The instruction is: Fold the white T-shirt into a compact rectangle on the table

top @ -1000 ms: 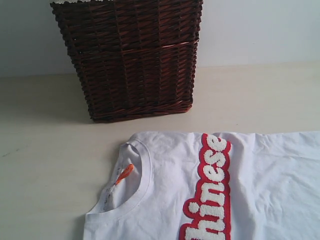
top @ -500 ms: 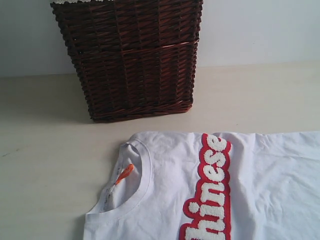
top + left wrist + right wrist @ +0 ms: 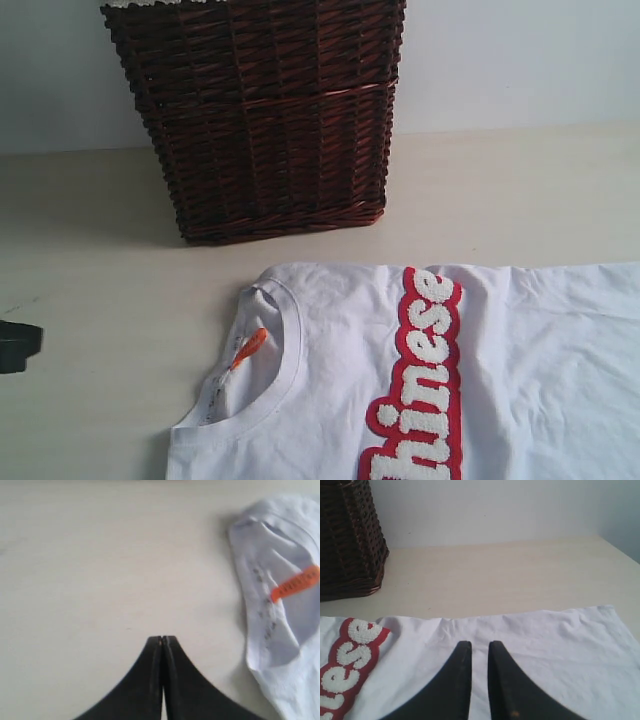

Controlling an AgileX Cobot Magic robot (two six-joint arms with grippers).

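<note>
The white T-shirt (image 3: pixel 540 350) lies flat on the table (image 3: pixel 90 290), collar to the left, with an orange neck tag (image 3: pixel 249 348) and red-outlined fuzzy letters (image 3: pixel 425 370). My left gripper (image 3: pixel 162 639) is shut and empty over bare table (image 3: pixel 100 555), a short way from the shirt's collar (image 3: pixel 280 630) and its tag (image 3: pixel 296 584). In the exterior view only its dark tip (image 3: pixel 18 346) shows, at the left edge. My right gripper (image 3: pixel 476 644) hovers over the shirt's plain body (image 3: pixel 560 645) well short of its far edge, jaws a narrow gap apart with nothing between them.
A dark brown wicker basket (image 3: pixel 265 120) stands at the back of the table, behind the shirt's collar end, and also shows in the right wrist view (image 3: pixel 347 540). A pale wall rises behind the table. The table's right edge (image 3: pixel 625 555) runs near the shirt's hem.
A dark part of my left gripper has come into the exterior view at its left edge. The shirt and basket have not moved.
</note>
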